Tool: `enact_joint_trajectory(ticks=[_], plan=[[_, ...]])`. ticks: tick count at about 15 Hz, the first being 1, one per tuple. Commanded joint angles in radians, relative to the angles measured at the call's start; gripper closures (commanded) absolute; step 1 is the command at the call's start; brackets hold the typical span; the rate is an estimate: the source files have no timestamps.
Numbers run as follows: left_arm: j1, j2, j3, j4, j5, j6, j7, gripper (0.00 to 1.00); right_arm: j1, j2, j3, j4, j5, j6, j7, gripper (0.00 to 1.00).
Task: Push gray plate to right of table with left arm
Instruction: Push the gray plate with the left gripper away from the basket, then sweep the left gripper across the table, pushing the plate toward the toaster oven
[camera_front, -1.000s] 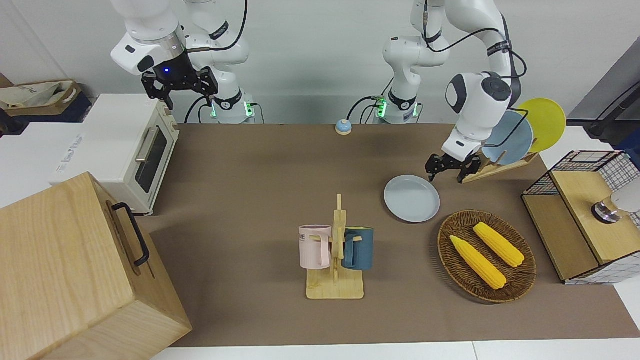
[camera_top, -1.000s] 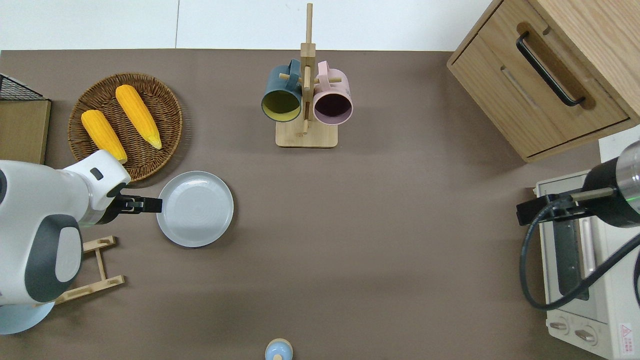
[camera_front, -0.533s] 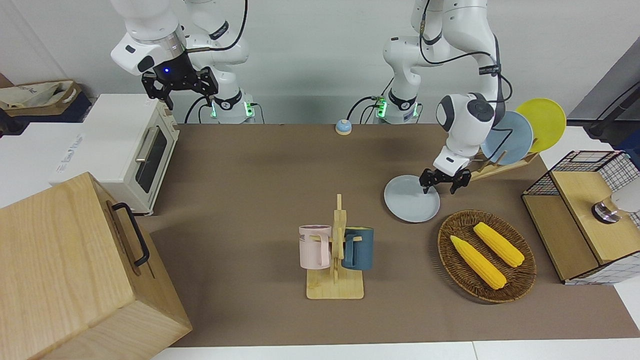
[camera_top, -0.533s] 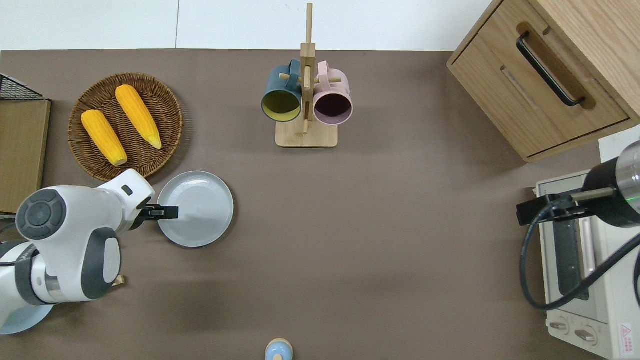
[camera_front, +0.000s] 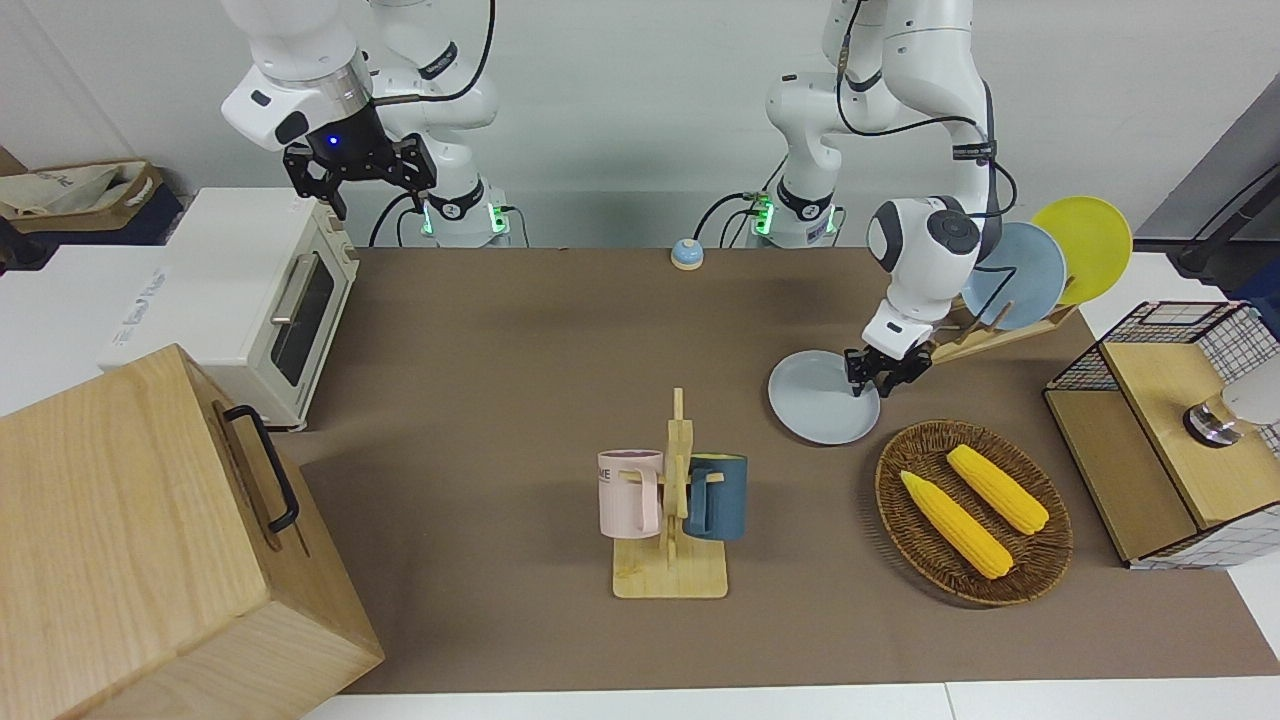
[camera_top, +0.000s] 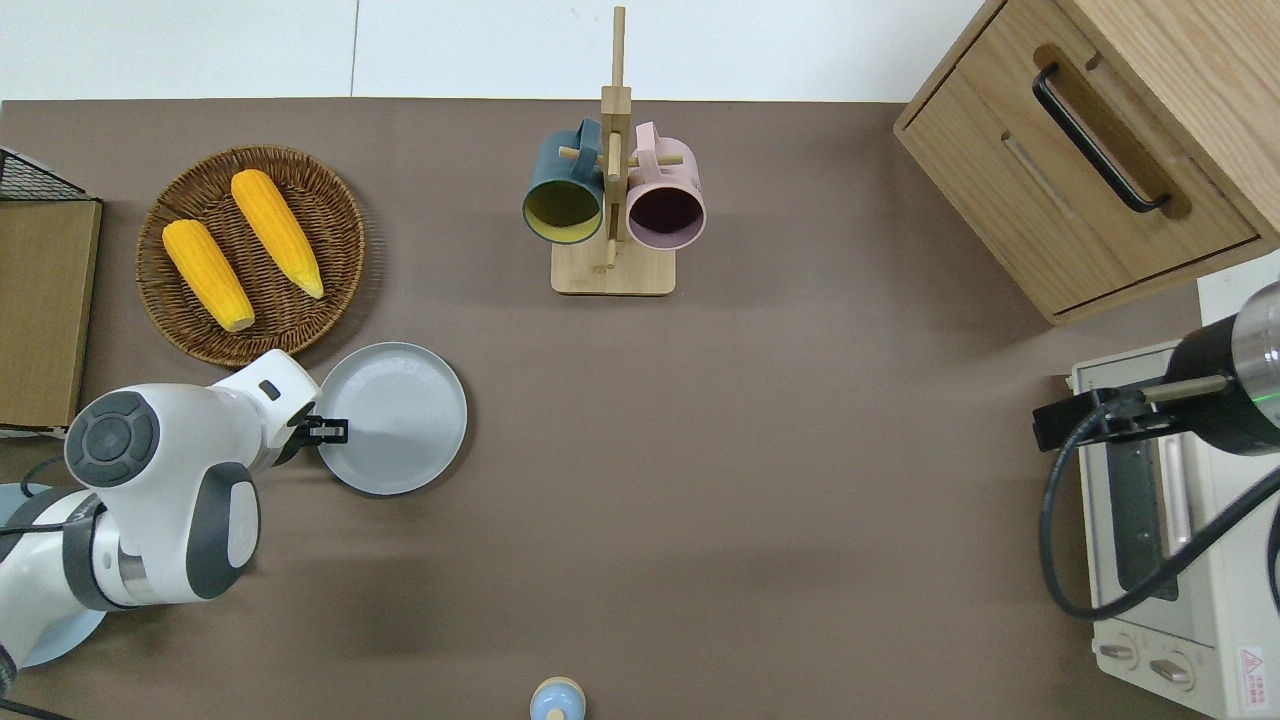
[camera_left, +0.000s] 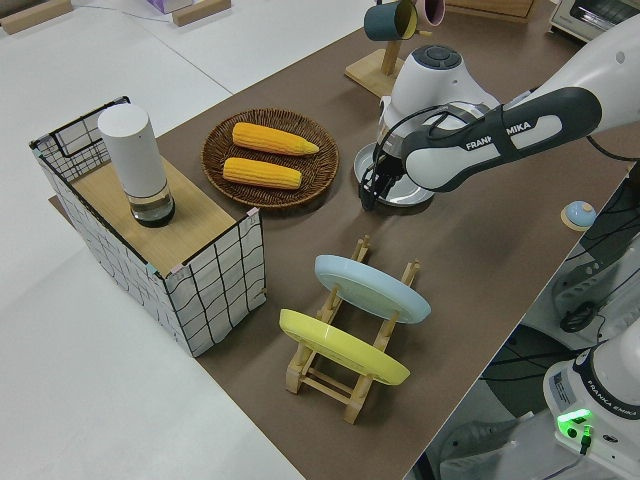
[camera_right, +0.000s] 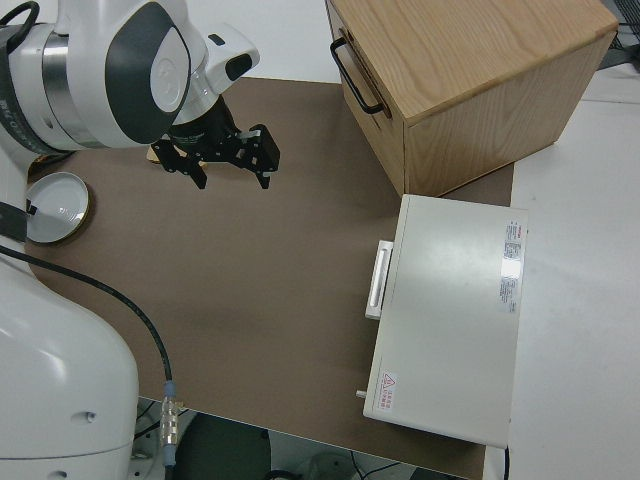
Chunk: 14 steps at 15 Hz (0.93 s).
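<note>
On the matte brown table (camera_top: 760, 450), toward the left arm's end, the round, low-rimmed gray plate (camera_top: 400, 415) lies flat just beside a woven wicker basket (camera_top: 330, 215). The glossy white left arm, lettered FRANKA EMIKA, sets its left gripper (camera_top: 334, 431) at the plate's rim; its fingers are about half open, though whether they are moving cannot be told. The right arm is parked, fingers spread.

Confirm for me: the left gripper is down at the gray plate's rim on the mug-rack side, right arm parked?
Not quite. The left gripper is at the gray plate's rim on the side toward the left arm's end of the table, away from the mug rack, as the overhead view shows. The right arm is parked.
</note>
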Motion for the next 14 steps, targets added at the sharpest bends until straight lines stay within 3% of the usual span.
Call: enact_joint_trajectory(ticks=[1, 8, 14], plan=[[-0.001, -0.018, 0.005, -0.006, -0.009, -0.017, -0.007, 0.98, -0.02, -0.002, 0.016, 0.009, 0.004, -0.016, 0.013, 0.017], [-0.015, -0.018, 0.001, -0.009, -0.009, -0.028, -0.028, 1.0, -0.019, -0.002, 0.016, 0.009, 0.004, -0.016, 0.013, 0.017], [-0.112, -0.018, -0.041, -0.009, -0.009, -0.051, -0.239, 1.0, -0.019, -0.002, 0.016, 0.009, 0.004, -0.016, 0.013, 0.017]])
